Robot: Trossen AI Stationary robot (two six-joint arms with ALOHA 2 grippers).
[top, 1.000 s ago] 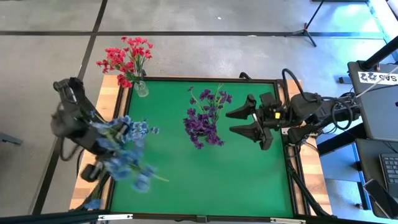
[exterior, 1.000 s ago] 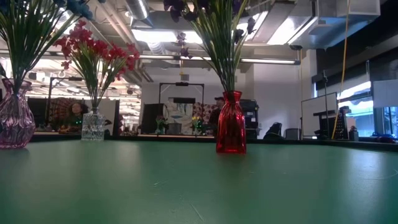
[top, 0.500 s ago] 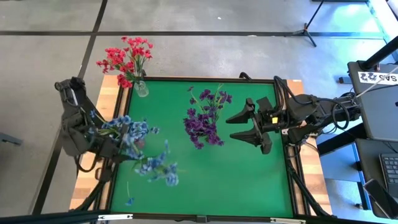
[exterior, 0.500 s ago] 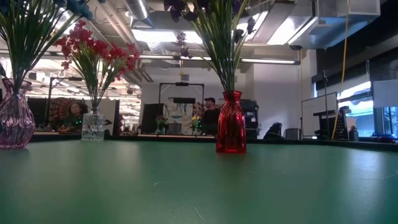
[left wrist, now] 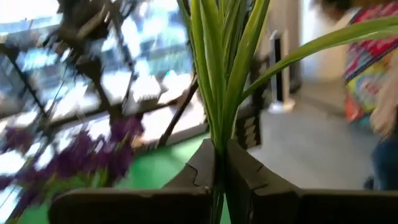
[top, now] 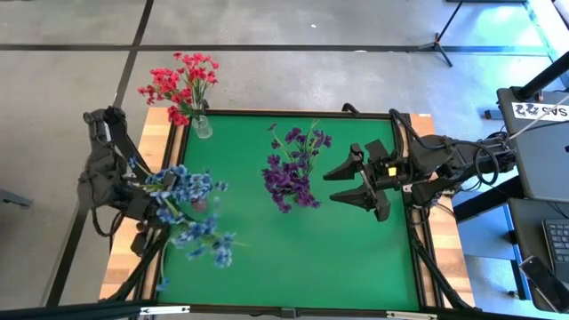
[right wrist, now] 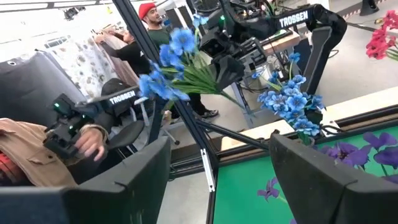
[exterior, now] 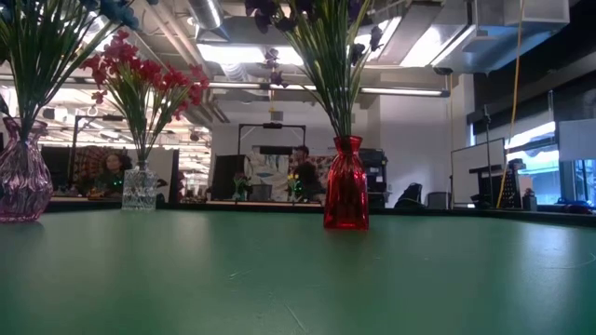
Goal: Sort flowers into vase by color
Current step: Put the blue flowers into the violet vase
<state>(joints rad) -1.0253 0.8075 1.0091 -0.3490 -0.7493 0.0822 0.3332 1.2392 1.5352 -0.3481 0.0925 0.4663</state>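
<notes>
Your left end effector (top: 147, 206) sits at the left edge of the green tabletop (top: 356, 258), its arm bent in from outside the frame, fingers (left wrist: 205, 171) clamped tight on the stems of a blue flower sprig (top: 200, 236) whose long axis runs from the grip out over the mat, blossoms pointing toward the near right. Your right end effector (top: 351, 184) hangs at the right side with its jaws spread wide, holding nothing, aimed at the purple flowers (top: 293, 169) in the red vase (exterior: 345, 195). Red flowers (top: 182, 84) stand upright in a clear vase (top: 203, 127) at the far left corner; a busy workshop with people lies behind.
</notes>
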